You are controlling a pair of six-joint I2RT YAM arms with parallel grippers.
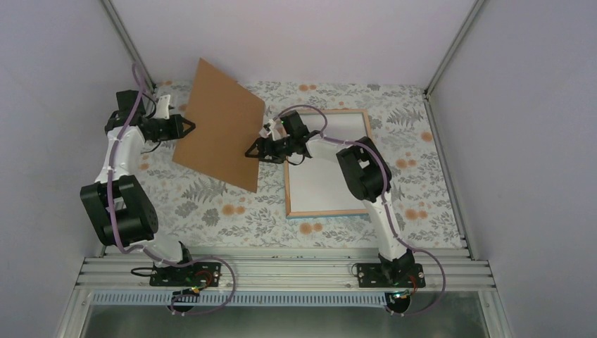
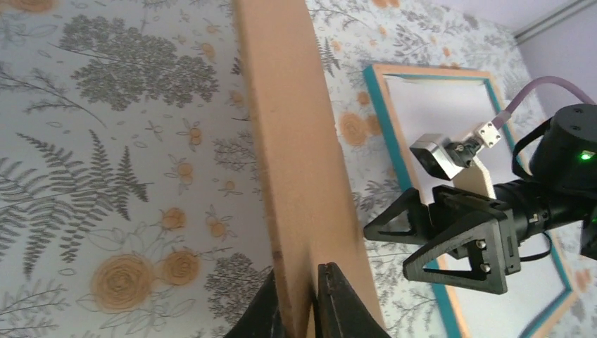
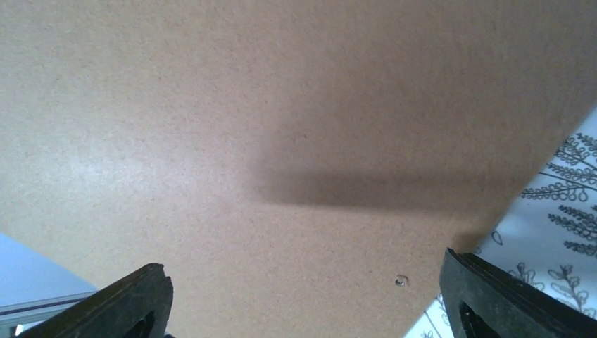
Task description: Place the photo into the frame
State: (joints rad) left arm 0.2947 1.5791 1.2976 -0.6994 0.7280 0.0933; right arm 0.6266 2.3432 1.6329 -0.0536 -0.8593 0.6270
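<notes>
The frame (image 1: 327, 212) lies flat at the right middle of the table, pale wood back up; its teal side shows in the left wrist view (image 2: 384, 127). A white sheet (image 1: 327, 172) fills it. I cannot tell whether this is the photo's white back; no sunflower print shows. My left gripper (image 1: 189, 127) is shut on the left edge of the plain brown backing board (image 1: 220, 130), which it holds tilted up above the table (image 2: 296, 141). My right gripper (image 1: 252, 152) is open at the board's right edge, its fingers apart in front of the board's face (image 3: 281, 141).
The table has a floral cloth (image 1: 211, 204). White enclosure walls stand at left, back and right, with metal posts (image 1: 443, 49) in the far corners. An aluminium rail (image 1: 281, 271) carries both arm bases at the near edge.
</notes>
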